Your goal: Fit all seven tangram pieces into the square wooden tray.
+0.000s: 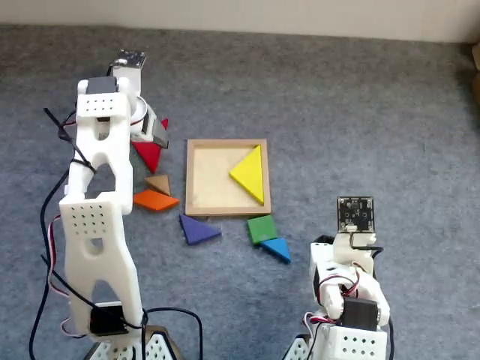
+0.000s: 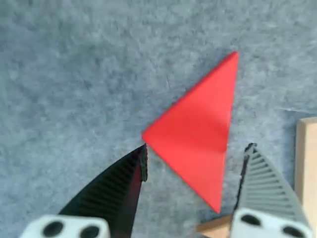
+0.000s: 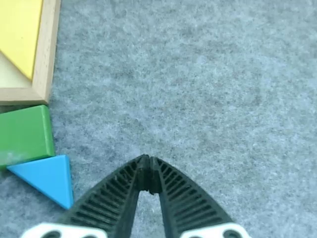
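Near the middle of the surface: square wooden tray [image 1: 225,144]. One piece is seated, a yellow triangle [image 1: 250,174], flat against the tray wall that faces the surface's right edge. The remaining tray floor is bare.

Loose, on the tray's left-edge side:
- red triangle [image 2: 198,134], flat, close to the tray wall
- brown piece [image 1: 158,182] and orange piece [image 1: 154,200], close together, nearer the near edge than the red one

Loose, between the tray and the near edge:
- purple triangle [image 1: 197,229]
- green square [image 1: 261,228], with a blue triangle [image 1: 277,249] against it

Left pincer [image 2: 196,153]: open, jaws either side of the red triangle, the dark one at a corner, the grey one beside a point. Contact cannot be told.

Right pincer [image 3: 148,173]: closed on nothing, over bare surface beside the green and blue pieces.

Likely hazards:
- The jaws would meet a corner and a slanted edge rather than parallel faces, so the thin piece could pivot or slip out on closing.
- The grey jaw sits near the brown piece and the tray wall, and either could be nudged.
- A turned red triangle may ride up on the rim or on the yellow piece.
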`<state>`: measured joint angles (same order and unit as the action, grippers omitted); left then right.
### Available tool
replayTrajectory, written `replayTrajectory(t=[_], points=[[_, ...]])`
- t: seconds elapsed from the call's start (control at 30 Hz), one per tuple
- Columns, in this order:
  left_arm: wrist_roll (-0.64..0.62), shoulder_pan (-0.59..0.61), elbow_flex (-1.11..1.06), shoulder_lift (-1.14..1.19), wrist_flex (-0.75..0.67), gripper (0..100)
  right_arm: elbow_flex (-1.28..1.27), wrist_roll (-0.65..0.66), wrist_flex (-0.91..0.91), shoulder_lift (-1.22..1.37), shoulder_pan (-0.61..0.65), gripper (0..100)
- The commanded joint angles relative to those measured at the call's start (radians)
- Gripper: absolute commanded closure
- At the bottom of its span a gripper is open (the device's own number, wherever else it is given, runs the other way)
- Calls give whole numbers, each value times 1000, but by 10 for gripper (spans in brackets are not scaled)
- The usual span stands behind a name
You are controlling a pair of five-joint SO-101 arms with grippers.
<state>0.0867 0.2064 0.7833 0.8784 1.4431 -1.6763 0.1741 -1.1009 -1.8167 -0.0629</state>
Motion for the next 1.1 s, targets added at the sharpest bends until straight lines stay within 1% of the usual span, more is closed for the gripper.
replayTrajectory(t=[0.0,0.2,0.33,0.43,0.5,0.77,0.93,1.07], points=[[26,12,12,-67,-44,694,-101,11,-7,-13,-12,986],[26,8,58,53,-75,694,-101,11,-7,-13,-12,986],[26,13,171,163,-64,694,-101,11,-7,-13,-12,986],[35,7,275,211,14,698,-101,11,-7,-13,-12,986],[77,-5,329,237,61,700,-101,11,-7,-13,-12,986],[178,-27,464,328,158,830,-101,11,-7,-13,-12,986],[221,-50,499,334,226,868,-101,11,-7,-13,-12,986],[226,-67,552,331,275,899,-101,11,-7,-13,-13,986]])
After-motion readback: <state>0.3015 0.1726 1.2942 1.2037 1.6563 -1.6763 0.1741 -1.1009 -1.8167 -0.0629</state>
